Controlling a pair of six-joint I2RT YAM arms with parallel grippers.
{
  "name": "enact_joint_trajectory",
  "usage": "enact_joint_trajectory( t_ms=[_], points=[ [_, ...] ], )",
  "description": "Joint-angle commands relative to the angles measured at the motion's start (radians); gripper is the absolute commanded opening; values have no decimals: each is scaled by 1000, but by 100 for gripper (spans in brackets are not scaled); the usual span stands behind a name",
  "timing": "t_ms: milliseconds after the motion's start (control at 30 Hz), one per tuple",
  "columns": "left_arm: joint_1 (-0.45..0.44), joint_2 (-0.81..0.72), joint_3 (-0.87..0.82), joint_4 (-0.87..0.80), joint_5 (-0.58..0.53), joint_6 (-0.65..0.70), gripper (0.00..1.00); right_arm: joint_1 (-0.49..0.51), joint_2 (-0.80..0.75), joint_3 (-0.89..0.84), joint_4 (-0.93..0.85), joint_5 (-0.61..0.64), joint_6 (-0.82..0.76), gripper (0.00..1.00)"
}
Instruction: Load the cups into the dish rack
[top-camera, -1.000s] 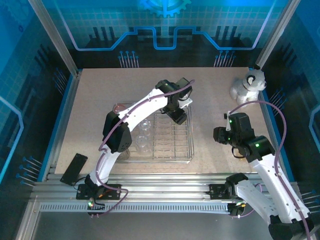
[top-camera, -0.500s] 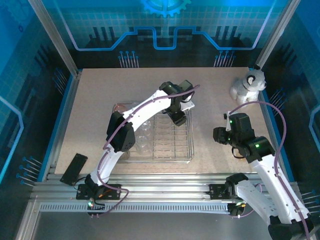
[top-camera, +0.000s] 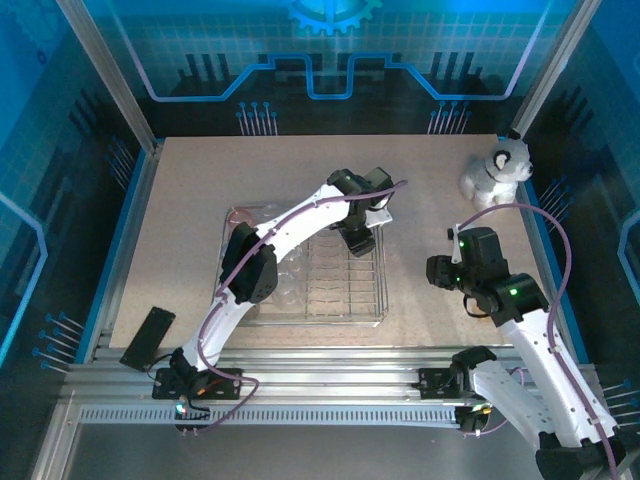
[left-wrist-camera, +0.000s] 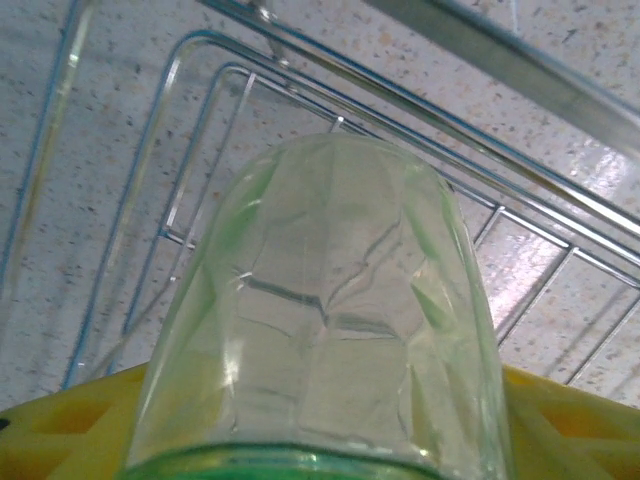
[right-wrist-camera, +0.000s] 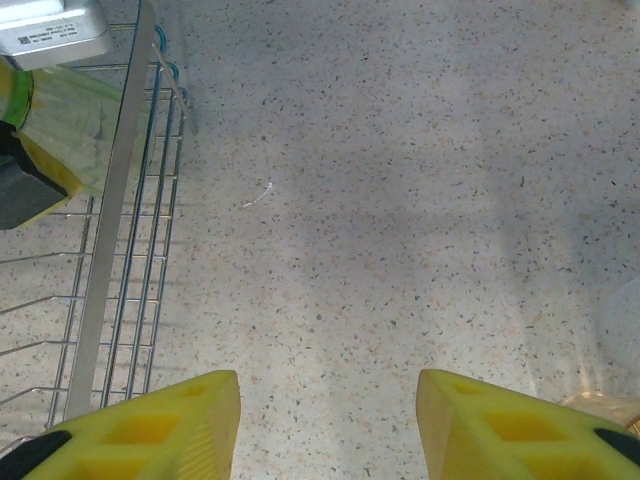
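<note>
Your left tool (top-camera: 358, 238) holds a green translucent plastic tumbler (left-wrist-camera: 320, 300) over the one-o'clock corner of the silver wire dish rack (top-camera: 381, 290); clear tumblers (top-camera: 288, 288) already sit inside (nine-o'clock side); your right tool (right-wrist-camera: 328, 420) gapes empty.

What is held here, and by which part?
The left gripper holds the green cup by its end nearest the wrist, above the dish rack. The right gripper is open, empty.

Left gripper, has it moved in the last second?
Yes. The left gripper, holding the green cup, has shifted slightly down, toward the dish rack.
</note>
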Motion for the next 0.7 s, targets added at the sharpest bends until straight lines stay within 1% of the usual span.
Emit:
enact_joint_trajectory(
  t_ms=[0, 100, 167, 433, 500, 533, 567, 667],
  points=[
    [-7, 25, 39, 26, -57, 25, 71, -19, -5, -7, 4, 2, -15, 51],
    [-6, 27, 39, 40, -70, 30, 75, -19, -3, -7, 3, 5, -16, 51],
    [-7, 29, 39, 44, -73, 33, 80, -19, -4, -6, 3, 5, -15, 52],
    [-6, 30, 34, 46, -76, 40, 82, -22, -6, -1, -5, 9, -16, 52],
    [-6, 21, 32, 54, -83, 31, 86, -22, -6, -1, -6, 11, -14, 53],
    [-6, 10, 25, 61, -83, 27, 87, -22, -5, -1, -6, 11, -9, 56],
    [-7, -7, 12, 78, -83, 22, 98, -24, -2, -1, -6, 11, -8, 58],
    [-6, -76, -52, 141, -82, 7, 99, -44, 15, 7, -9, 4, 1, 61]
  ],
)
